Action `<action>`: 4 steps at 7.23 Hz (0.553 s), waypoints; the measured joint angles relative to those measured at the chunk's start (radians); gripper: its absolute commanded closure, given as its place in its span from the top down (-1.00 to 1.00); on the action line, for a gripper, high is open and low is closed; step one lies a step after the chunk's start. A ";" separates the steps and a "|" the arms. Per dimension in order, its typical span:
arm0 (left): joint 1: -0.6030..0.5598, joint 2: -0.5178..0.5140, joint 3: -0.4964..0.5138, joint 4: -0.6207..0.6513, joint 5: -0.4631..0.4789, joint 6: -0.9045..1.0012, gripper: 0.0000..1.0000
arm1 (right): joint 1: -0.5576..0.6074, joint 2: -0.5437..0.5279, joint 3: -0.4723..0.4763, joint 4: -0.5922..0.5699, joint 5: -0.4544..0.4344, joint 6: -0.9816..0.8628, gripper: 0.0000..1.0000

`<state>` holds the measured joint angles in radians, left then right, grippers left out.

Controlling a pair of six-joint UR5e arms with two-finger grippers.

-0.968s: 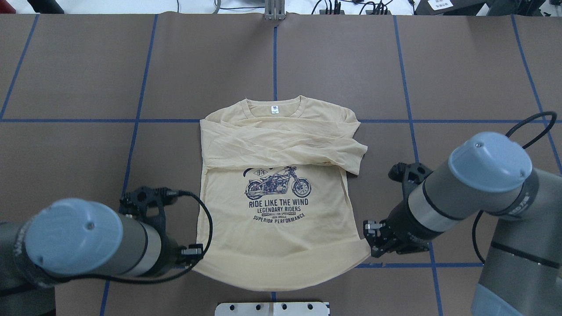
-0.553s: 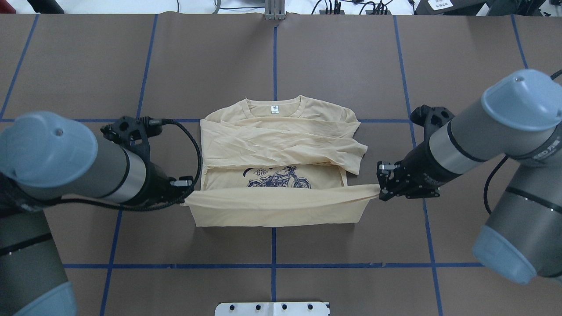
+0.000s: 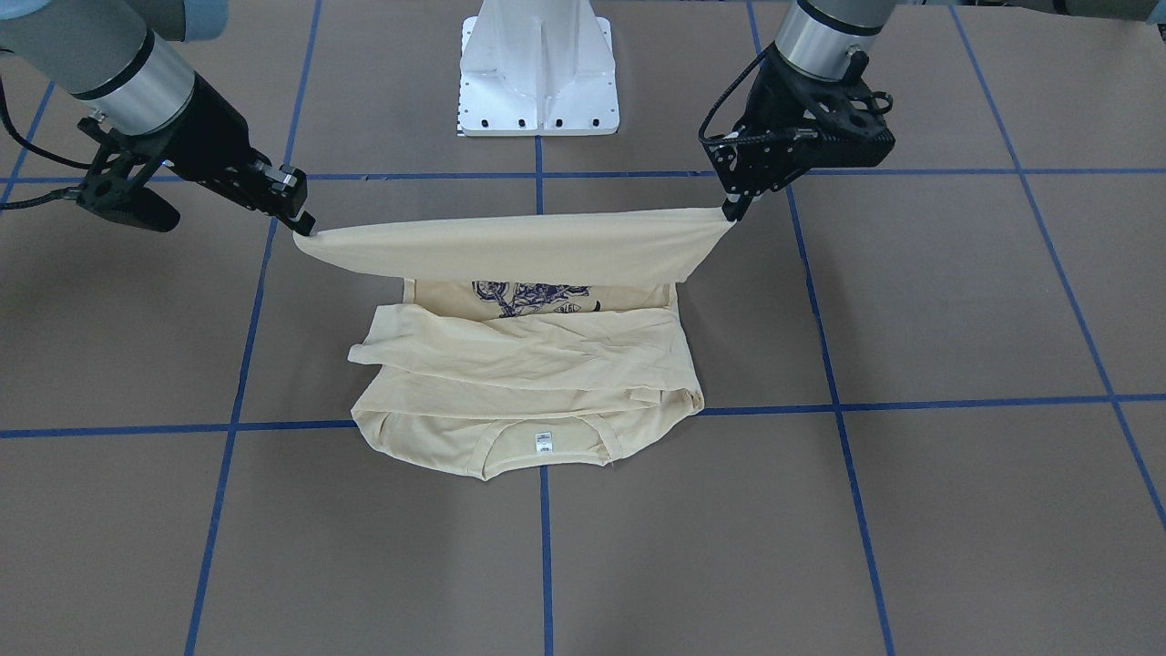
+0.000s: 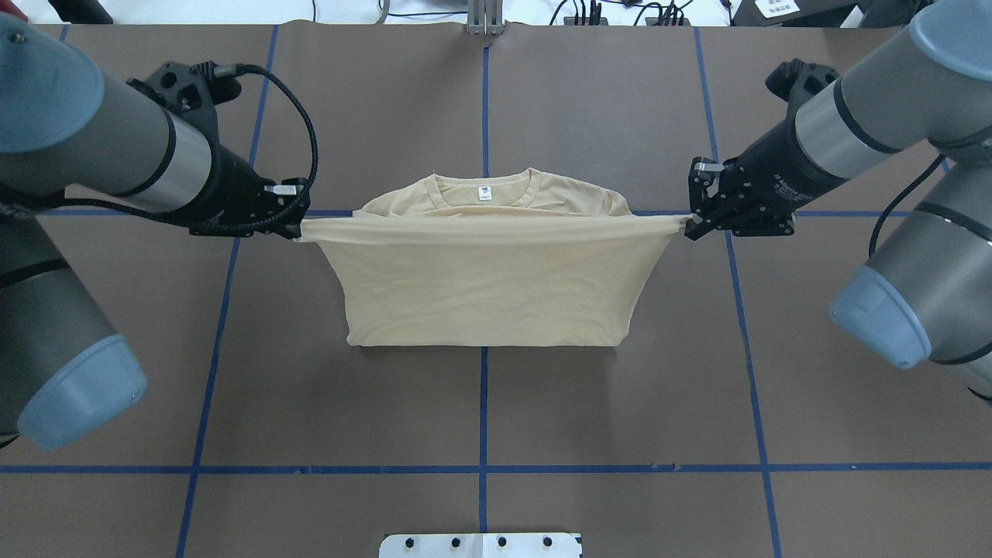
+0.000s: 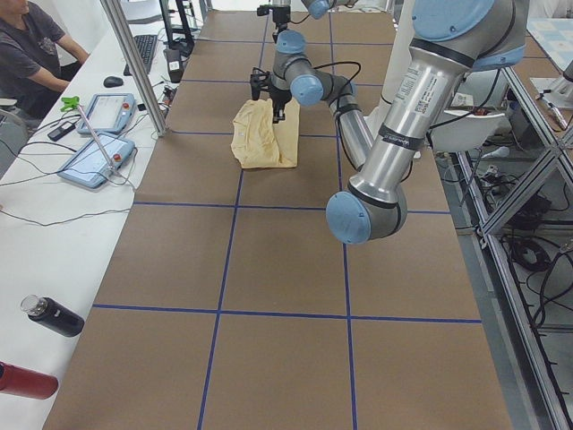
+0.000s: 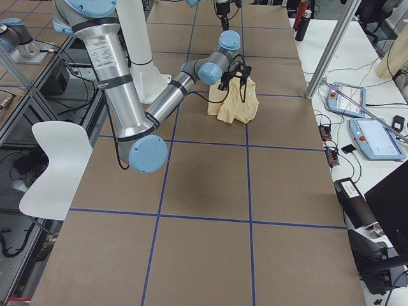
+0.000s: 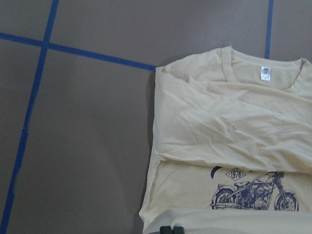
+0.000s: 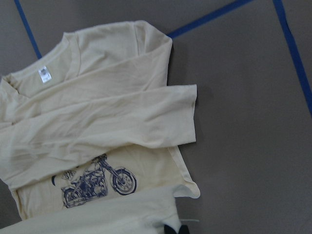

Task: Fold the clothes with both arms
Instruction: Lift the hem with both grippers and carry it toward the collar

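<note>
The pale cream-yellow shirt (image 4: 484, 287) lies in the middle of the table with its sleeves folded across the chest and its collar and white neck label (image 4: 484, 192) at the far side. My left gripper (image 4: 298, 225) is shut on the hem's left corner. My right gripper (image 4: 689, 225) is shut on the hem's right corner. The hem is lifted and stretched taut between them, above the table, over the upper chest. In the front-facing view the shirt (image 3: 528, 364) shows a strip of navy print under the hem, with the left gripper (image 3: 729, 211) and the right gripper (image 3: 305, 228) holding it. Both wrist views show the motorcycle print (image 7: 256, 192) (image 8: 97, 183).
The white pedestal base (image 3: 539, 68) stands at the robot's side of the table. Blue tape lines (image 4: 483, 469) grid the brown tabletop. On the operators' side, a white bench holds tablets (image 5: 98, 152) and bottles (image 5: 52, 315), with a metal post (image 5: 134, 72) and a seated person (image 5: 36, 45).
Both grippers have carried the hem from the table's near side up and away toward the collar. The lower half now folds over the print, hiding it in the overhead view.
</note>
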<state>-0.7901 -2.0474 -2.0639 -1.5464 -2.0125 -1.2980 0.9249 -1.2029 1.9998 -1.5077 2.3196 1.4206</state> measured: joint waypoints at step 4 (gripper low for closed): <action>-0.042 -0.037 0.302 -0.352 -0.024 -0.023 -1.00 | 0.035 0.176 -0.287 0.070 -0.002 -0.038 -1.00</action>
<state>-0.8321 -2.0844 -1.7621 -1.8983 -2.0364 -1.3206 0.9597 -1.0272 1.7123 -1.4377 2.3176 1.3831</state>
